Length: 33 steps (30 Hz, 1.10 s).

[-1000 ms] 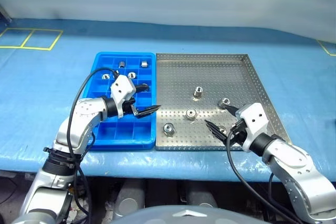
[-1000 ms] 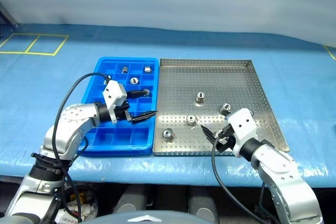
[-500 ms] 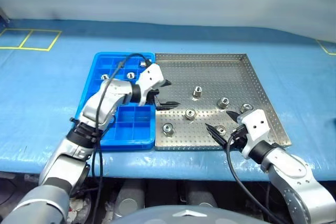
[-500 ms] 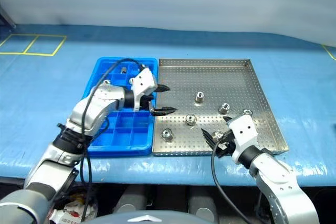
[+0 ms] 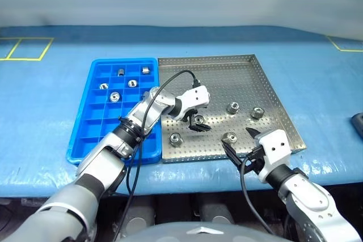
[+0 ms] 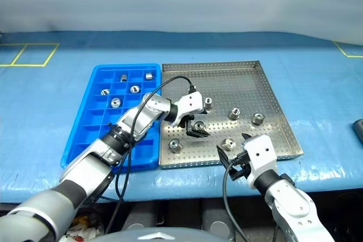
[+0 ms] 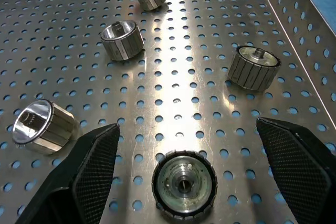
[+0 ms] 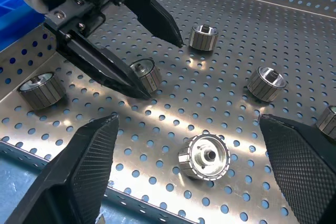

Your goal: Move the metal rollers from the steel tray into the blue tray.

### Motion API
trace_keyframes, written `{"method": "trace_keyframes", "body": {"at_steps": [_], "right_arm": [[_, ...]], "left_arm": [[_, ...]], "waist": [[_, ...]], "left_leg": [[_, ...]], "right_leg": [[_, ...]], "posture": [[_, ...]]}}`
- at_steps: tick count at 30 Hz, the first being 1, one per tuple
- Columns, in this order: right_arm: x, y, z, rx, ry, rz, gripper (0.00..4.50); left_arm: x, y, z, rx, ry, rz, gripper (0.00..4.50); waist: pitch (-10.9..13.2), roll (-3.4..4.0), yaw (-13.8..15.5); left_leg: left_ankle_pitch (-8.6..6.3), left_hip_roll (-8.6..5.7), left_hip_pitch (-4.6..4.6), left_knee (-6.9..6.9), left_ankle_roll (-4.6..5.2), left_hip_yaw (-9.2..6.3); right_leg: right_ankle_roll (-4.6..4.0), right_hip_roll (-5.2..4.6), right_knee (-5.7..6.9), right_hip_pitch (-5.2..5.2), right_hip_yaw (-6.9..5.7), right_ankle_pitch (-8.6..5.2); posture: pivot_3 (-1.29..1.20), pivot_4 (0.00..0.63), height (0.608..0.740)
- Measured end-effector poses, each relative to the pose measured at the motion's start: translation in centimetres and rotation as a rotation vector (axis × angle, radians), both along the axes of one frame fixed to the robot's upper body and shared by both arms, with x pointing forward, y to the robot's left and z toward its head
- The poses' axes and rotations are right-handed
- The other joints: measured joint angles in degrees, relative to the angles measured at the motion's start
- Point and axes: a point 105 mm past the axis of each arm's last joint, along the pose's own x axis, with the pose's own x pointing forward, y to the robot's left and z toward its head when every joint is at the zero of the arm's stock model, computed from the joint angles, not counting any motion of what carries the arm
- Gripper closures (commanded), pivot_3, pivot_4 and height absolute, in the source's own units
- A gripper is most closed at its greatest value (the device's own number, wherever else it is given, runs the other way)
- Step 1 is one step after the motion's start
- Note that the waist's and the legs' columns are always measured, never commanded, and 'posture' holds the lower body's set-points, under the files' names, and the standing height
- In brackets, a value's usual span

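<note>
The steel tray [image 5: 249,72] lies right of the blue tray [image 5: 85,134] on the blue table. Several metal rollers [image 5: 232,107] stand loose on the steel floor, and several more [image 5: 114,96] rest in the blue tray's far compartments. My left gripper [image 6: 195,126] reaches across into the steel tray, open, with its fingers on either side of one roller [image 7: 184,184] and not closed on it. At the tray's front edge my right gripper [image 8: 188,121] is open and empty, just short of another roller [image 8: 205,156].
Yellow tape squares [image 5: 22,49] mark the table cover at the far left. A dark object [image 5: 357,124] sits at the right edge of the table. The left arm's black cable [image 5: 164,92] arcs over the seam between the two trays.
My left arm swung right from over the blue tray into the steel tray and lowered its open fingers around a roller. The right gripper drew back a little toward the front edge. The head view shifted.
</note>
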Motion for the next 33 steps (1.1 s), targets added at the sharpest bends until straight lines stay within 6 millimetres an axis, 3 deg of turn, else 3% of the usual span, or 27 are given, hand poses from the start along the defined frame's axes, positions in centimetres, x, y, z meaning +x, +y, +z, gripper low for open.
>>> {"method": "trace_keyframes", "body": {"at_steps": [1, 4, 11, 16, 21, 24, 33], "right_arm": [[0.0, 0.0, 0.0, 0.0, 0.001, -0.002, 0.02], [0.0, 0.0, -0.1, 0.006, -0.001, -0.015, 0.0], [0.1, 0.2, 0.1, 0.009, -0.018, -0.02, 0.0], [0.4, 0.4, 0.3, 0.012, -0.031, -0.014, 0.0], [1.0, 1.6, 0.9, 0.011, -0.057, 0.061, 0.0], [1.9, 2.6, 1.3, -0.002, -0.076, 0.127, 0.0], [4.7, 6.4, 2.7, -0.003, -0.125, 0.327, 0.0]], "left_arm": [[0.1, 0.0, -0.2, 0.018, -0.009, -0.001, 0.0], [0.4, 0.2, -1.2, 0.077, -0.026, -0.004, 0.58], [0.4, 1.0, -2.2, 0.157, -0.054, -0.042, 2.81], [0.4, 1.3, -1.7, 0.138, -0.052, -0.035, 2.79], [1.6, 1.8, 2.9, -0.094, -0.069, 0.104, 2.79], [2.3, 3.9, 5.2, -0.203, -0.145, 0.245, 2.79], [1.9, 11.9, 6.6, -0.277, -0.271, 0.681, 2.79]], "waist": [[0.0, 0.0, -0.11], [0.0, 0.0, -0.38], [-0.01, 0.0, -0.42], [-0.01, 0.0, -0.37], [-0.01, 0.0, -0.1], [-0.03, 0.04, -0.3], [0.0, 0.0, 2.63]], "left_leg": [[0.0, 0.0, 0.0, 0.0, 0.0, 0.0], [-0.01, 0.01, 0.0, -0.03, 0.01, 0.01], [-0.01, 0.05, 0.0, -0.01, 0.01, 0.01], [-0.01, 0.08, 0.0, -0.01, 0.01, 0.01], [-0.01, 0.12, -0.02, -0.03, 0.01, 0.0], [-0.01, 0.11, 0.08, -0.07, 0.01, 0.07], [0.01, 0.07, 0.1, 0.0, 0.01, -0.01]], "right_leg": [[0.0, 0.0, 0.0, 0.0, 0.01, 0.0], [0.0, 0.01, 0.0, -0.03, 0.03, 0.0], [0.01, 0.0, 0.0, -0.03, 0.04, 0.01], [0.01, 0.0, 0.02, -0.05, 0.05, 0.01], [0.03, 0.0, 0.02, -0.05, 0.05, 0.02], [0.07, 0.02, 0.03, -0.02, 0.13, 0.04], [0.11, 0.0, 0.07, 0.05, 0.08, 0.08]], "posture": [[-0.14, 0.15, 0.74], [-0.14, 0.15, 0.74], [-0.12, 0.15, 0.74], [-0.08, 0.15, 0.74], [-0.05, 0.15, 0.74], [0.01, 0.15, 0.74], [0.17, 0.15, 0.74]]}}
